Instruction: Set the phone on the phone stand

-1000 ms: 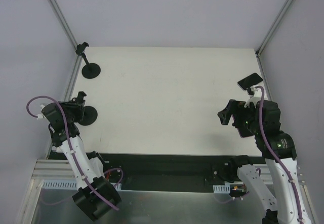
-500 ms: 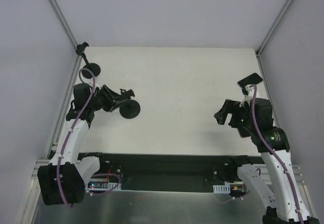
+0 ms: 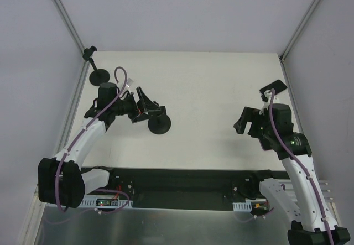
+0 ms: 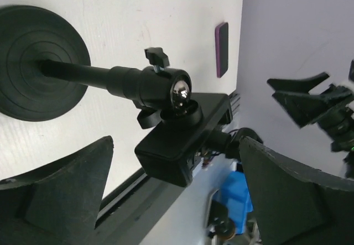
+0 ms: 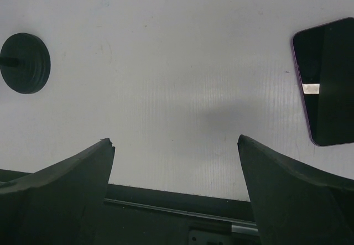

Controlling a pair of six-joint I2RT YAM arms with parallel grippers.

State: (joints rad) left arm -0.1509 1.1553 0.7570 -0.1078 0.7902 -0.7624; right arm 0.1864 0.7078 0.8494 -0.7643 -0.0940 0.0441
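The phone (image 3: 274,87), dark with a pinkish-purple edge, lies flat at the table's far right edge; it shows too in the right wrist view (image 5: 326,82) and the left wrist view (image 4: 221,48). A black phone stand (image 3: 159,124) rests on its round disc base left of the table's middle. My left gripper (image 3: 145,108) hovers at its top end, open. In the left wrist view the stand's clip block (image 4: 177,145) sits between and beyond the spread fingers (image 4: 61,184), untouched. My right gripper (image 3: 241,122) is open and empty, near-left of the phone.
A second, alike stand (image 3: 99,78) stands at the back left corner. A disc base (image 5: 25,62) shows far left in the right wrist view. A black rail (image 3: 177,181) runs along the table's near edge; grey walls and metal posts enclose the back and sides.
My left arm swung from the table's left edge toward the middle, carrying the stand with it, then its jaws opened off the stand. The right arm shifted only slightly.
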